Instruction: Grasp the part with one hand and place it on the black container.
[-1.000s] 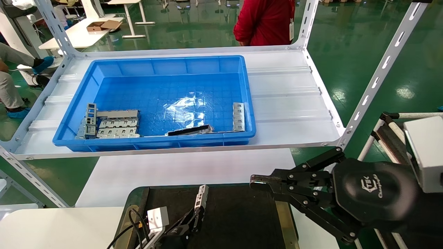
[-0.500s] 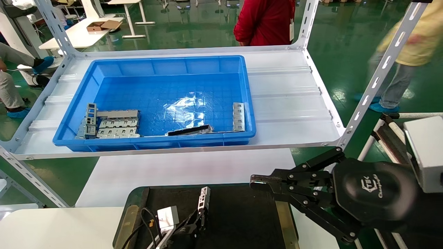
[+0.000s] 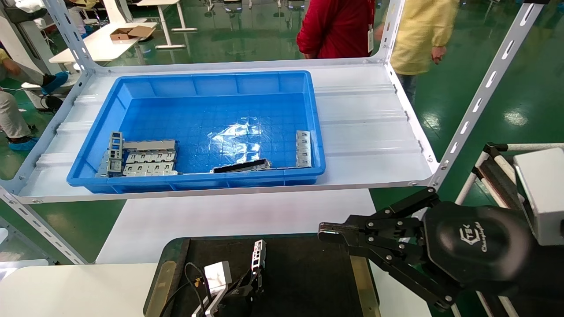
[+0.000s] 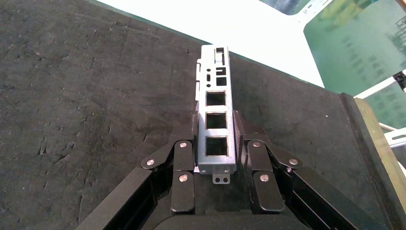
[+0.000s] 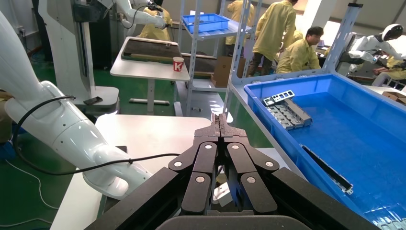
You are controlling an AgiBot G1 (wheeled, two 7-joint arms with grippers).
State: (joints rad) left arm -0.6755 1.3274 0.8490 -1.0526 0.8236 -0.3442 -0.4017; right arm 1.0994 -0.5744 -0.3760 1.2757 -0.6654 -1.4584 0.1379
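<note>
One part (image 4: 216, 128) between left end effector (image 4: 216, 143) fingers.

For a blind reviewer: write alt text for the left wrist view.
The left gripper is shut on the part, a slim silver bar with square cutouts, held over the black container. The bar sticks out beyond the fingertips toward the container's far edge.

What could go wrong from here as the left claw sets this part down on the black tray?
1. The left claw grips the slim silver-grey slotted metal bar only near one end, so most of it sticks out past the fingers; it may pivot or slip on contact.
2. The bar looks tilted above the flat black rectangular tray, so letting go now could make it tip or bounce.
3. The shut right claw hangs over the tray's far right corner, which may crowd a placement there.
</note>
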